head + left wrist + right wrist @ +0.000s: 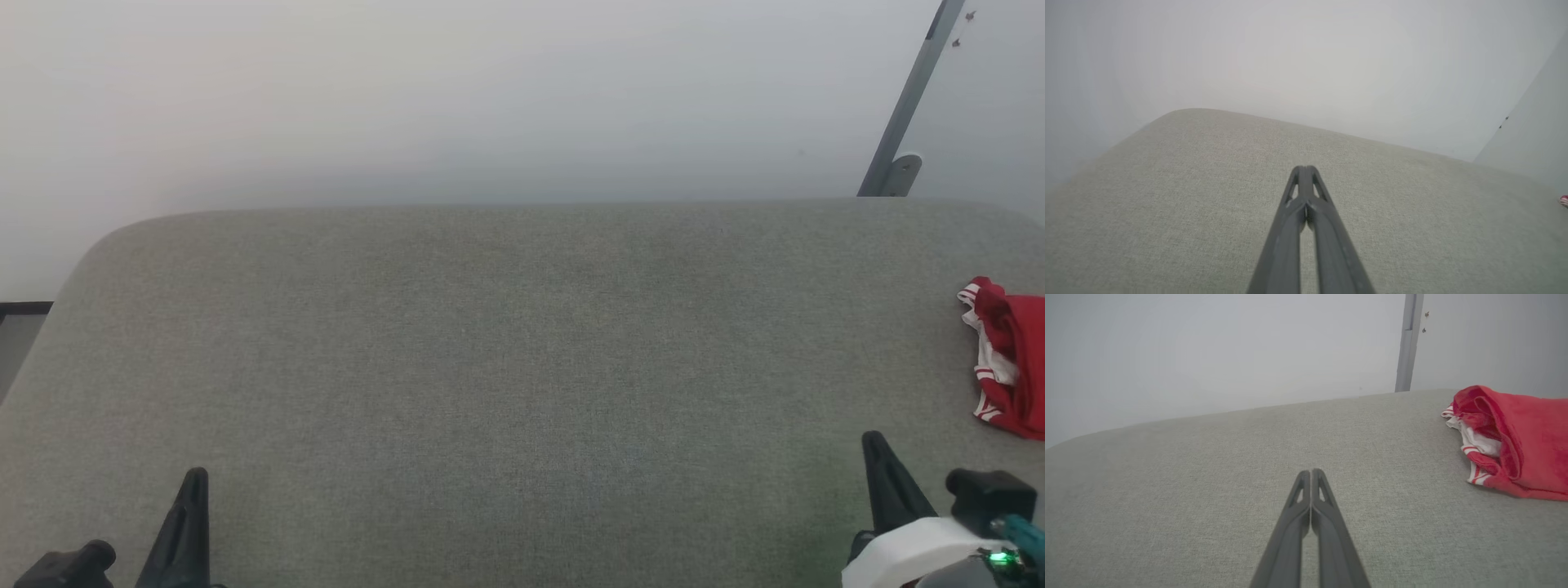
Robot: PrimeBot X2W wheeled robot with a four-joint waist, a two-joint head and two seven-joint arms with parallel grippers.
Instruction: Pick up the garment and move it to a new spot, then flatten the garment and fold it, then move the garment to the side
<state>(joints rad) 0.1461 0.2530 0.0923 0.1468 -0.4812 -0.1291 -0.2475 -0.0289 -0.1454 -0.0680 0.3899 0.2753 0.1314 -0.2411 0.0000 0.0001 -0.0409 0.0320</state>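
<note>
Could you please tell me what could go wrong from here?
The garment lies bunched at the head view's right border, partly cut off, so a grasp may be misjudged. The right claw is shut and apart from it; reaching without opening would likely just push the folds.

No text readable; the garment (1527, 449) (bunched up) shows none.

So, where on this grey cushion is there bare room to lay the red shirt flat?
The whole middle of the grey cushion is bare, from the left gripper across to the right gripper and back to the wall. Only the right edge is taken, where the bunched red shirt lies.
</note>
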